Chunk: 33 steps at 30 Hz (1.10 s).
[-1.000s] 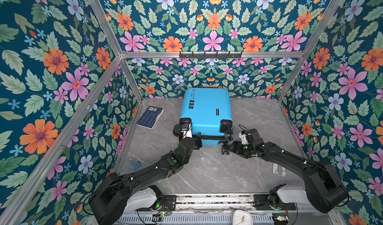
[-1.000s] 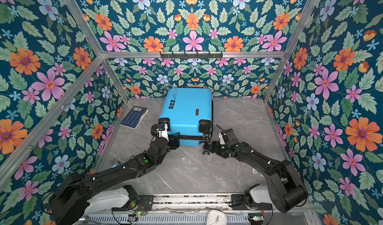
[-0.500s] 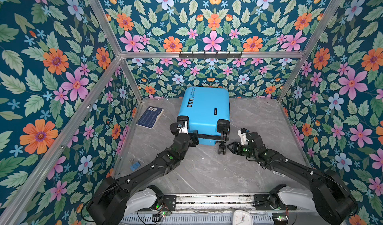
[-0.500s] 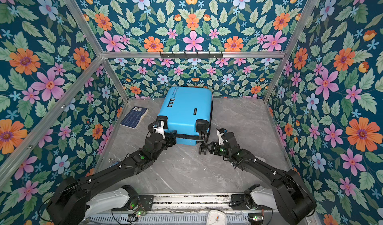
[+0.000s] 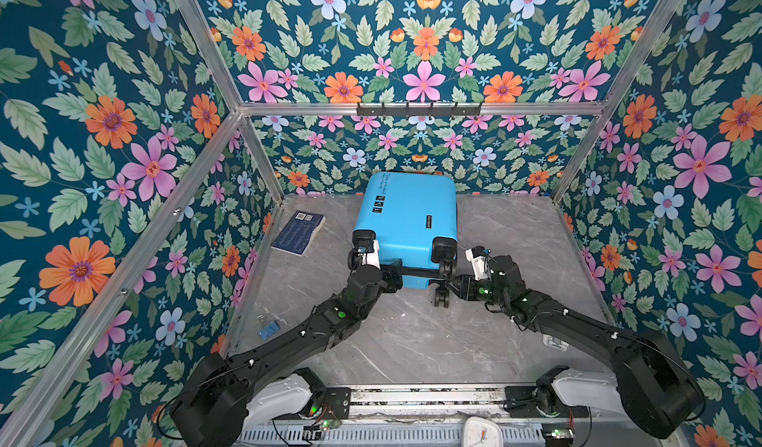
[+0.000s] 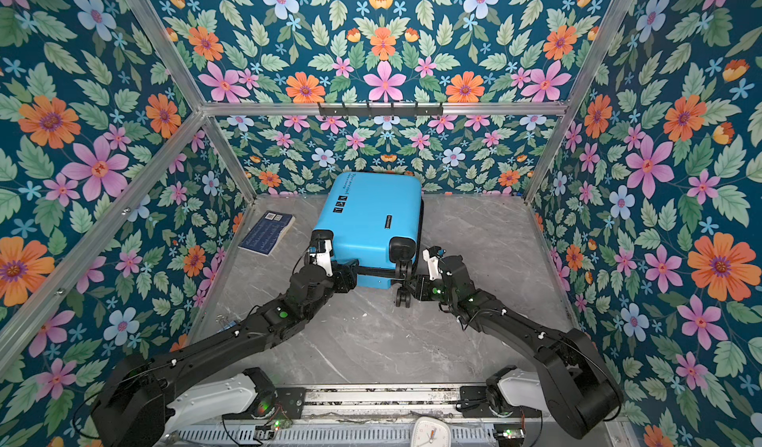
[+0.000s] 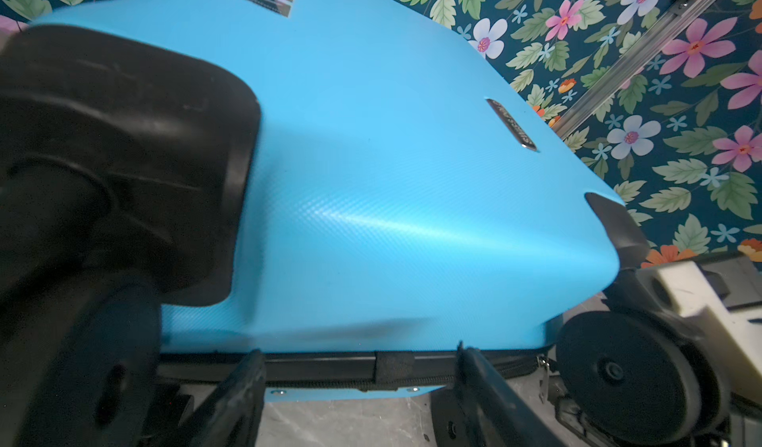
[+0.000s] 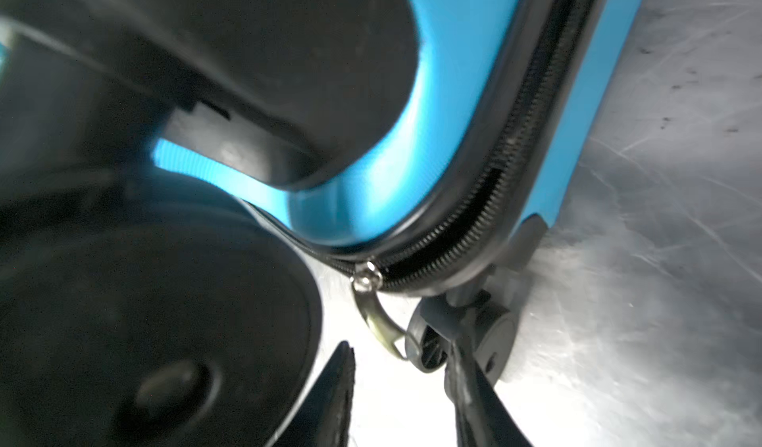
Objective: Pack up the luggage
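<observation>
The luggage (image 5: 408, 218) (image 6: 367, 218) is a bright-blue hard-shell suitcase lying flat at the back middle of the table, wheels toward me. My left gripper (image 5: 392, 275) (image 6: 350, 274) (image 7: 359, 352) is open at its near left corner, fingertips touching the black zipper seam on either side of a small black tab. My right gripper (image 5: 449, 286) (image 6: 414, 288) (image 8: 399, 345) is at the near right corner, by a spinner wheel (image 8: 462, 338). Its jaws stand narrowly apart, and the metal zipper pull (image 8: 377, 317) hangs just ahead of the tips, unclamped. The zipper gapes beyond the slider.
A dark-blue booklet (image 5: 299, 232) lies left of the suitcase by the wall. A blue binder clip (image 5: 268, 329) sits at the left edge and a small white object (image 5: 554, 340) at the right. A white clock (image 5: 480, 432) lies by the front rail. Floral walls enclose three sides.
My right gripper's jaws have narrowed and it has edged in toward the suitcase's near right corner and zipper pull. The suitcase's near end has shifted slightly left.
</observation>
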Available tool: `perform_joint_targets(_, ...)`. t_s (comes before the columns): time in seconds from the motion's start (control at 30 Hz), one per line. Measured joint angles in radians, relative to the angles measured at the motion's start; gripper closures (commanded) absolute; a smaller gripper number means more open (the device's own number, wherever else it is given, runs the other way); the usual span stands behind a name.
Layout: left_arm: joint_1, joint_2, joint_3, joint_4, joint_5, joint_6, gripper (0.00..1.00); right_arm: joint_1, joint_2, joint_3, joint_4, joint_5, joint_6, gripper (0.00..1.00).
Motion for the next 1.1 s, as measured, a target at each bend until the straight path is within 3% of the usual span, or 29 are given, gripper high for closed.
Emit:
perform_joint_targets(0.3, -0.001, 0.003, -0.002, 0.001, -0.005, -0.005, 0.25, 0.003, 0.048, 0.022, 0.016, -0.012, -0.003, 0.66)
perform_joint_targets(0.53, -0.002, 0.008, -0.002, 0.001, -0.005, -0.008, 0.25, 0.004, 0.076, 0.035, 0.023, -0.011, -0.003, 0.76)
perform_joint_targets(0.9, -0.004, 0.008, -0.002, 0.001, -0.002, -0.008, 0.25, 0.006, 0.115, 0.071, 0.021, -0.026, -0.002, 0.81)
perform_joint_targets(1.1, -0.005, 0.008, -0.002, 0.001, -0.002, -0.008, 0.25, 0.006, 0.115, 0.073, 0.022, -0.03, 0.005, 0.93)
